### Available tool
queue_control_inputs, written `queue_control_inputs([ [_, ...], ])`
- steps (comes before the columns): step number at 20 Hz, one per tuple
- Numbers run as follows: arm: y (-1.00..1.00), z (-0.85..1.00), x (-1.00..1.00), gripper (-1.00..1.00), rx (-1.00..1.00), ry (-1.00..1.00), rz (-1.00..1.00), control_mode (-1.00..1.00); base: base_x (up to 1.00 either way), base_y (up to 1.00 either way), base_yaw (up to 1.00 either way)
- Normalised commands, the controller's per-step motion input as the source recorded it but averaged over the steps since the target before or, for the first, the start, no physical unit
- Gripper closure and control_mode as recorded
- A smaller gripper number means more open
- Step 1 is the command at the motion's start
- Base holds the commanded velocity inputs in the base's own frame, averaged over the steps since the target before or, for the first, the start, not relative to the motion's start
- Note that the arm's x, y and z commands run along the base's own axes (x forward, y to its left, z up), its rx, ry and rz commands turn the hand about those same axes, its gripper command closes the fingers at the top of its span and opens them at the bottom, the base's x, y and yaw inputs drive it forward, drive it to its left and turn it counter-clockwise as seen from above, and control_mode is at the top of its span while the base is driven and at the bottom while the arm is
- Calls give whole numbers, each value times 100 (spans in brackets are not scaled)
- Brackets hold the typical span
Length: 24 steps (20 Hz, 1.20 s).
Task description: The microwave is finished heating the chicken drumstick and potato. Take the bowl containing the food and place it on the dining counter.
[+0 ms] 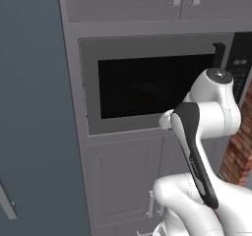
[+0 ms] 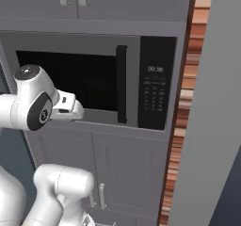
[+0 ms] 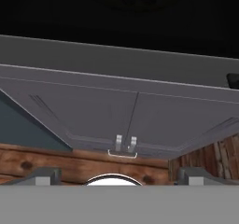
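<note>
Facing the microwave [image 2: 89, 79], the arm reaches toward its closed black glass door, whose dark vertical handle [image 2: 122, 84] stands just left of the keypad panel [image 2: 156, 88]. The end effector [image 3: 114, 174] points at the lower cabinet doors [image 3: 126, 120], its fingers [image 3: 44, 175] spread wide and holding nothing. A brick wall edge [image 2: 188, 93] borders the microwave on the right. Nothing can be made out behind the dark glass.

Closed microwave [image 2: 89, 81] in grey cabinetry [image 2: 127, 166], contents apparently hidden.
</note>
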Motion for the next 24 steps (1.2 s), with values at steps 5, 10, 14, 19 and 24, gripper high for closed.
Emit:
queue_control_inputs([
  [5, 0, 0, 0, -100, 0, 0, 0, 100, -38, -16, 0],
  [10, 0, 0, 0, -100, 0, 0, 0, 100, -51, -24, 0],
  [14, 0, 0, 0, -100, 0, 0, 0, 100, -53, -32, 0],
  [19, 0, 0, 0, -100, 0, 0, 0, 100, -43, -35, 0],
  [24, 0, 0, 0, -100, 0, 0, 0, 100, -24, -37, 0],
])
